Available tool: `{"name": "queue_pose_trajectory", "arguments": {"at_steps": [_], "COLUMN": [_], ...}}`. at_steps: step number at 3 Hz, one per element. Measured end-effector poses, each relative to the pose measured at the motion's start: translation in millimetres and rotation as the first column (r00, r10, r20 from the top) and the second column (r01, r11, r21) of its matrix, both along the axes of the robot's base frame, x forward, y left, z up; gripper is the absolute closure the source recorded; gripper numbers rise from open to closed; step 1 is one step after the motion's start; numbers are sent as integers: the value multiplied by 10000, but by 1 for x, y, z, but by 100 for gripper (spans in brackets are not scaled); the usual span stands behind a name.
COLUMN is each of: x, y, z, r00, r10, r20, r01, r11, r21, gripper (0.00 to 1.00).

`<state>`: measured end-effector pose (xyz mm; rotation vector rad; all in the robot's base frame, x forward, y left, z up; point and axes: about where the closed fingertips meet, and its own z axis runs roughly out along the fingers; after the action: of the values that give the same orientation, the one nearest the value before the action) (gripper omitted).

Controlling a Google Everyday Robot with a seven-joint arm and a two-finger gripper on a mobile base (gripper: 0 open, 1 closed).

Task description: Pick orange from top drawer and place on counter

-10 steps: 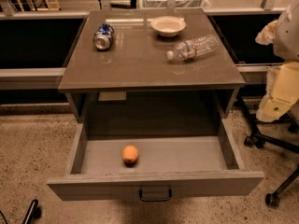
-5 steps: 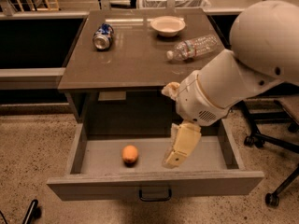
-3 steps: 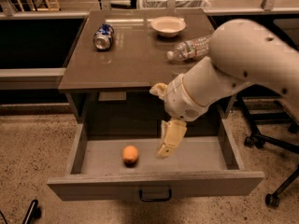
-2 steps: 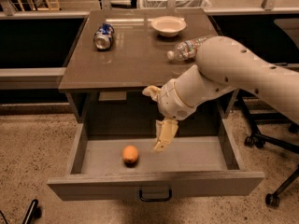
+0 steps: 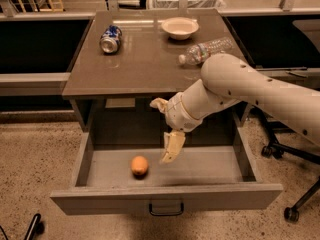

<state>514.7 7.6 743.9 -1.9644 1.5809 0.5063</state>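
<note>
near the back-left corner of the counter point(image 5: 145, 64): blue-silver soda can point(image 5: 110, 38) on its side, thin metal. below the front edge the top drawer point(image 5: 165, 198) is pulled wide open, flat grey panel with a small dark handle point(image 5: 166, 210). the orange point(image 5: 140, 166) sits on the drawer floor left of centre, small, oval, matte skin, untouched. the gripper point(image 5: 171, 149) hangs just right of it and a little above, not in contact; it's wide apart. so drawer open is done; grasp, lift and place are all left. white bowl point(image 5: 180, 27) near the back edge, smooth and round. clear crinkly plastic bottle point(image 5: 205, 50) lies near the right edge. pale rounded arm point(image 5: 250, 91) comes in over the right edge. countertop is smooth, slightly glossy grey-brown.
</note>
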Motion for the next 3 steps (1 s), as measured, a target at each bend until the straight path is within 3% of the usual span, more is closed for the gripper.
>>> {"name": "queue_pose_trajectory", "arguments": {"at_steps": [1, 2, 3], "x": [0, 2, 3], "y": [10, 16, 23], "z": [-21, -52, -82], "r00": [9990, 9948, 9899], "r10": [-338, -794, -1015], "r20": [-294, -645, -994], "r01": [347, 833, 1095], "r11": [9989, 9947, 9909], "r21": [317, 599, 787], "gripper": [7, 21, 21]}}
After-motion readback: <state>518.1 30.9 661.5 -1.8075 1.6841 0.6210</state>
